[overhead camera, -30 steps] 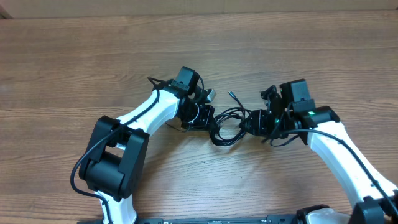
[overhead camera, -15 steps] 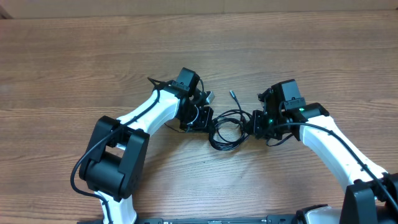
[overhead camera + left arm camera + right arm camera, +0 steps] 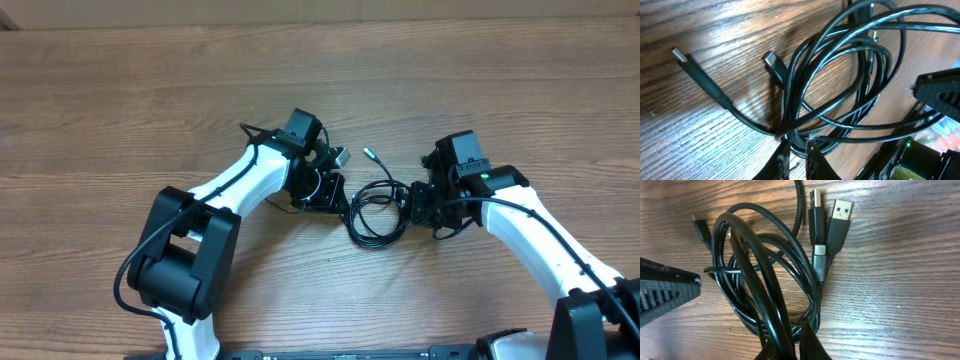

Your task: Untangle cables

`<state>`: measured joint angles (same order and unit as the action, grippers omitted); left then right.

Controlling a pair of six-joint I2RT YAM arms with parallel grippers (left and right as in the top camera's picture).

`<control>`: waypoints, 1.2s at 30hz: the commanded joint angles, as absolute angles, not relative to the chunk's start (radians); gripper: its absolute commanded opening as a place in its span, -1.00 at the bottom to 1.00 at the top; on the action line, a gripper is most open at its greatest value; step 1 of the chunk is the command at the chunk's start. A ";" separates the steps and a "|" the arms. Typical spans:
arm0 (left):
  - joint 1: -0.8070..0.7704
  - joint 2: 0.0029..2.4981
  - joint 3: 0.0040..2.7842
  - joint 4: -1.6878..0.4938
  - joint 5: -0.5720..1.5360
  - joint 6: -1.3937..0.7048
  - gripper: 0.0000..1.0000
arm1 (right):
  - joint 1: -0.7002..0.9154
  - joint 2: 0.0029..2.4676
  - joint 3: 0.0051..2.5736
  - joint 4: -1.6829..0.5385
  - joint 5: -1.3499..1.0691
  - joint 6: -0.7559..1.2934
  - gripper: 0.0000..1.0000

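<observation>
The cables point(image 3: 375, 212) are thin black cords looped together in one tangle on the wooden table point(image 3: 150, 90), between my two grippers. One silver-tipped plug end point(image 3: 368, 155) sticks out at the back. My left gripper point(image 3: 340, 200) is at the tangle's left edge, shut on cable strands point(image 3: 795, 137). My right gripper point(image 3: 410, 205) is at the tangle's right edge, shut on a bundle of strands point(image 3: 785, 330). In the right wrist view two USB plugs point(image 3: 832, 222) lie side by side on the wood. In the left wrist view two small plug ends point(image 3: 775, 62) lie free.
The right arm's black finger point(image 3: 940, 90) shows at the right of the left wrist view. The left arm's ribbed black finger point(image 3: 662, 292) shows at the left of the right wrist view.
The right gripper moved left toward the tangle, then drew back a little to the right. The cable loops shifted right and lie lower and rounder. The left arm stayed nearly still.
</observation>
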<state>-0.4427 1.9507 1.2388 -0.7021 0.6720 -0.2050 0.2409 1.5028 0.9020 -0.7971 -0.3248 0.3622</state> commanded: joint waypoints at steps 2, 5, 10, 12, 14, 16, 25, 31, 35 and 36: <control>-0.430 1.915 1.258 -0.699 0.787 -0.118 -0.57 | 0.242 1.504 0.902 -0.795 -0.307 0.367 -0.92; -0.432 1.915 1.267 -0.686 0.843 -0.073 -0.33 | 0.242 1.504 0.902 -0.795 -0.307 0.367 -0.92; -0.443 1.915 1.267 -0.632 0.827 -0.023 -0.12 | 0.242 1.504 0.902 -0.796 -0.307 0.367 -0.92; -0.455 1.916 1.267 -0.619 0.792 0.002 -0.10 | 0.242 1.504 0.902 -0.796 -0.307 0.367 -0.92; -0.473 1.916 1.267 -0.612 0.701 0.001 -0.10 | 0.242 1.504 0.902 -0.796 -0.307 0.368 -0.92; -0.493 1.916 1.267 -0.609 0.617 0.001 -0.10 | 0.242 1.504 0.902 -0.798 -0.307 0.367 -0.92; -0.609 1.916 1.267 -0.548 0.389 0.001 -0.25 | 0.242 1.504 0.902 -0.798 -0.307 0.367 -0.92; -0.600 1.915 1.267 -0.553 0.387 -0.023 -0.92 | 0.242 1.504 0.902 -0.799 -0.307 0.367 -0.92; -0.567 1.906 1.273 -0.588 0.394 -0.041 -0.92 | 0.242 1.504 0.902 -0.799 -0.307 0.367 -0.92; -0.556 1.900 1.275 -0.599 0.393 -0.046 -0.92 | 0.242 1.504 0.902 -0.799 -0.307 0.367 -0.92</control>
